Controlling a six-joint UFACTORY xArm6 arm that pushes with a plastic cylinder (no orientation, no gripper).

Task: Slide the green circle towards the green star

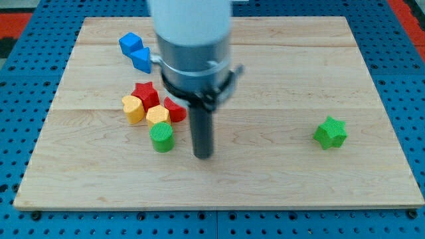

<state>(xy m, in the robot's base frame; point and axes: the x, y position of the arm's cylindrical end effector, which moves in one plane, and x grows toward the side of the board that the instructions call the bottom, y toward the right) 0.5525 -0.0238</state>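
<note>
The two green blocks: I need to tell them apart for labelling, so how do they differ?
The green circle is a round cylinder; the green star has points. The circle sits against the yellow block in the cluster; the star stands alone at the view's right. My tip is beside the circle, far from the star. Both are green.

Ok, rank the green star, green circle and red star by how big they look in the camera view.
1. green star, largest.
2. green circle, slightly smaller, nearly alike.
3. red star, partly hidden by neighbouring blocks, so its rank is unsure.
</note>
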